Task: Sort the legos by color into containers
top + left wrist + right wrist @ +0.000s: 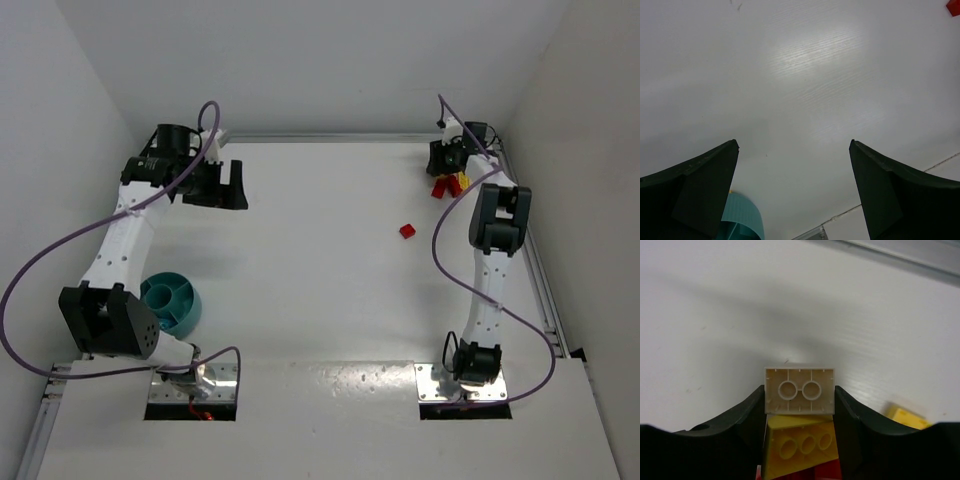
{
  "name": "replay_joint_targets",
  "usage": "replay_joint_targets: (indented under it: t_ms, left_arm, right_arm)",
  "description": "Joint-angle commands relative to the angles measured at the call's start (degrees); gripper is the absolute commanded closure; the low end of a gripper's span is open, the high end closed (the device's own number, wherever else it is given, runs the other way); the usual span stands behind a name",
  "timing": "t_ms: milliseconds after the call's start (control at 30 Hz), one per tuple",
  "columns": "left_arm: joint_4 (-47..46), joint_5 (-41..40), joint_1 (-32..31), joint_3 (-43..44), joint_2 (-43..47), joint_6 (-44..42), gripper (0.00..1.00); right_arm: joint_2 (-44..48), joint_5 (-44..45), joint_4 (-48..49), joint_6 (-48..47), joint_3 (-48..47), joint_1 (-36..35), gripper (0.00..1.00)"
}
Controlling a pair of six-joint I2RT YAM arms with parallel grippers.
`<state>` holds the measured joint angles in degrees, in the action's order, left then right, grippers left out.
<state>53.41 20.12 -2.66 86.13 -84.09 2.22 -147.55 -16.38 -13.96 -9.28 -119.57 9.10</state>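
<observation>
Right gripper (800, 392), far-right corner of desk (320, 300): white brick (799, 377) lies crosswise between your jaws, its ends at both fingers (740, 425); firm pinch cannot be told. Left gripper (226, 188) spread, empty. Bowl (190, 312) at near-left edge, left arm (120, 240) nearer.

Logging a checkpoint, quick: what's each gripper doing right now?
Left gripper: open, holding nothing.
Right gripper: closed on a white brick, with a yellow brick just beyond its fingers.
</observation>
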Motion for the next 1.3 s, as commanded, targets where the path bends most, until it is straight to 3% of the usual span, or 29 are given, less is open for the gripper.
replay_joint_targets:
  t_ms: [0,367,467,567,667,700,733,800,933,1067,1267]
  left_arm:
    - [-0.9,0.3,0.6,-2.0,3.3,0.0,0.01]
    - [-1.5,3.3,0.6,-8.7,9.6,-3.8,0.01]
    - [-1.5,7.1,1.2,-11.3,11.7,-6.1,0.01]
    - [-3.7,12.7,1.2,-16.1,15.8,-8.4,0.01]
    - [-5.3,19.6,1.2,-20.5,20.2,-13.6,0.01]
    - [-5.3,20.7,0.4,-21.3,21.2,-17.0,0.01]
    - [-5.3,21.8,-1.0,-22.4,23.2,-18.7,0.01]
    - [-5.3,22.4,-2.4,-23.3,25.2,-22.5,0.03]
    - [-5.9,22.2,-7.6,-23.8,27.5,-31.6,0.08]
    - [-5.9,19.4,-12.5,-21.5,27.0,-38.5,0.12]
    - [-5.9,18.8,-17.6,-19.3,23.5,-41.8,0.19]
  right_arm:
    - [7.8,-7.4,-1.1,-2.5,5.0,-1.2,0.65]
    - [26.2,-26.0,-13.8,-7.9,20.1,-7.5,0.71]
    - [29.9,-34.0,-19.9,-7.9,22.4,-10.5,0.73]
    - [30.5,-48.4,-27.8,-8.8,23.2,-14.2,0.73]
    - [28.6,-57.2,-41.0,-16.0,18.2,-18.4,0.73]
    - [25.7,-58.2,-51.7,-19.5,15.9,-19.5,0.74]
    - [23.9,-59.6,-57.3,-26.8,11.0,-21.4,0.74]
    - [20.4,-60.8,-66.9,-29.9,7.2,-23.2,0.74]
    - [18.3,-65.4,-66.9,-22.8,7.7,-26.8,0.75]
    - [19.6,-65.4,-66.9,-21.9,7.7,-31.1,0.75]
    - [23.1,-68.6,-51.7,-5.2,12.8,-36.1,0.75]
